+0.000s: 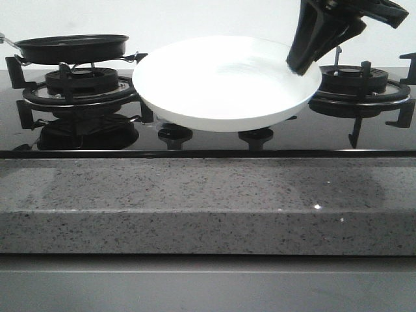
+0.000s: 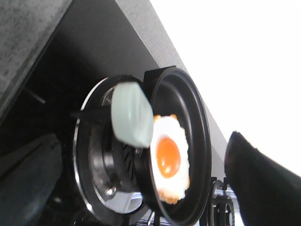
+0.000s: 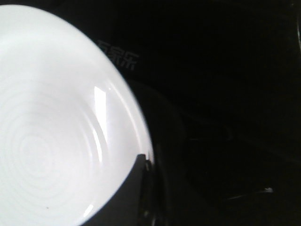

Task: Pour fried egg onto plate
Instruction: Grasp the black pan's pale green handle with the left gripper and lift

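Note:
The fried egg (image 2: 169, 157), white with an orange yolk, lies in the black frying pan (image 2: 200, 122). The pan (image 1: 71, 47) sits on the left burner. Its pale green handle (image 2: 131, 115) points towards my left gripper (image 2: 141, 155). That gripper is open, with a dark finger (image 2: 263, 183) far out on each side of the handle and not touching it. My right gripper (image 1: 302, 65) is shut on the right rim of the white plate (image 1: 227, 81) and holds it tilted above the cooktop between the burners. One finger (image 3: 129, 197) lies over the plate's rim (image 3: 113, 94).
The left burner grate (image 1: 78, 91) is under the pan and the right burner (image 1: 361, 88) is behind the plate's right edge. Two knobs (image 1: 175, 135) sit under the plate. The speckled grey counter edge (image 1: 208, 208) runs along the front.

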`<state>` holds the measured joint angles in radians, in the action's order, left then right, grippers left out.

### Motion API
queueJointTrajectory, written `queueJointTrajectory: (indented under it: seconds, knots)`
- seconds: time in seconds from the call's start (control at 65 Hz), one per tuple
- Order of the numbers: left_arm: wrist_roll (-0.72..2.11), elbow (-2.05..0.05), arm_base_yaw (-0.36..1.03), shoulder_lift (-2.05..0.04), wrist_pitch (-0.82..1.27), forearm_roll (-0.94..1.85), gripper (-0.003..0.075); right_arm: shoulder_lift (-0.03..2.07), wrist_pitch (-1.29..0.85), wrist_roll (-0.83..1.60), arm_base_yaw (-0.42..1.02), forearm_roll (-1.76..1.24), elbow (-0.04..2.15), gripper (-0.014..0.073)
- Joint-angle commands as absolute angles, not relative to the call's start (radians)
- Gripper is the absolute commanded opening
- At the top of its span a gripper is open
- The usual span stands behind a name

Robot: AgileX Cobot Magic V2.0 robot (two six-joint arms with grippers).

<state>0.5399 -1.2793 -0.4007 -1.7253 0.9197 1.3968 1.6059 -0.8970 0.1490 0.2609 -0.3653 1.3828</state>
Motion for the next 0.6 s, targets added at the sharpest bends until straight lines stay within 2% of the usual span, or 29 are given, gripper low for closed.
queueJointTrajectory:
  seconds: [0.0, 0.384, 0.431, 0.584]
  knots:
    - [0.546, -1.345, -0.387, -1.72, 0.952, 1.475, 0.0692, 1.555, -0.863, 0.158, 0.263, -0.397, 1.408, -0.0041]
    - [0.539, -1.425, -0.342, -1.806, 0.952, 1.476, 0.0674, 1.555, -0.863, 0.158, 0.263, -0.397, 1.408, -0.0041]
    - [0.539, -1.425, -0.342, -1.806, 0.952, 1.476, 0.0643, 1.555, -0.863, 0.158, 0.263, -0.397, 1.408, -0.0041]
    - [0.539, -1.425, -0.342, -1.806, 0.952, 1.474, 0.0442, 1.555, -0.863, 0.158, 0.263, -0.397, 1.408, -0.0041]
